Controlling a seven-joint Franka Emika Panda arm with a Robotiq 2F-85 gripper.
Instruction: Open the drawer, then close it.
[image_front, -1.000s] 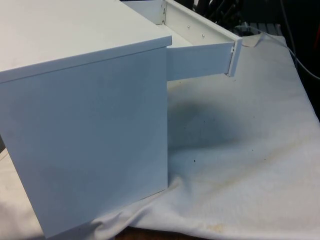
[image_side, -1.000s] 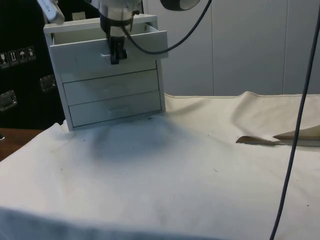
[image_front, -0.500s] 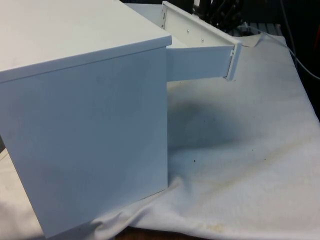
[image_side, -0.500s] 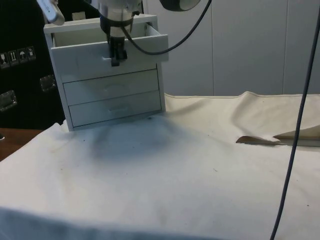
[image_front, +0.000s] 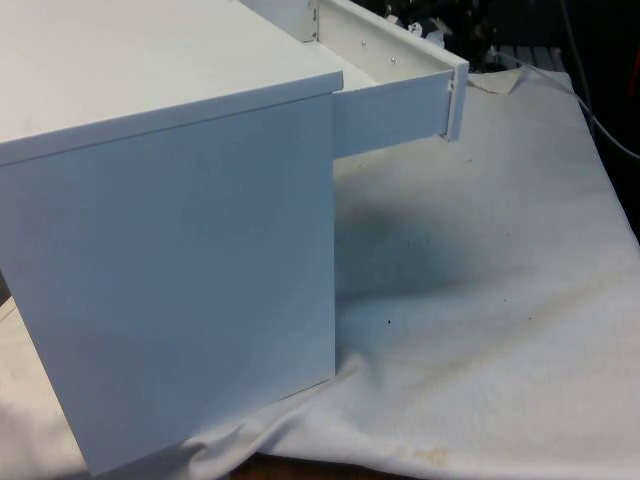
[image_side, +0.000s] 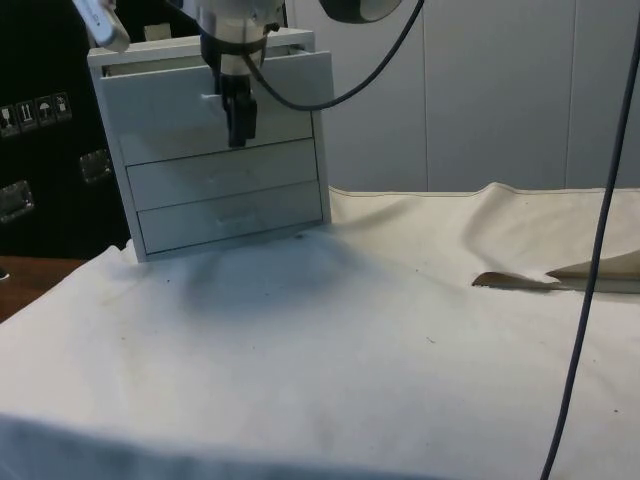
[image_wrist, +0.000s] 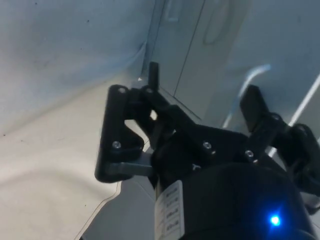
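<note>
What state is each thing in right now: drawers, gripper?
top drawer: partly open, sticking out of the chest
middle drawer: shut
bottom drawer: shut
gripper: in front of the top drawer's face, fingers pointing down
cloth: spread over the table, wrinkled

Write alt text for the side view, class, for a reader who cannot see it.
A white chest of three drawers stands on a cloth-covered table, its top drawer pulled slightly out. A black gripper hangs in front of that drawer's face. Dark cabinets stand behind.
</note>
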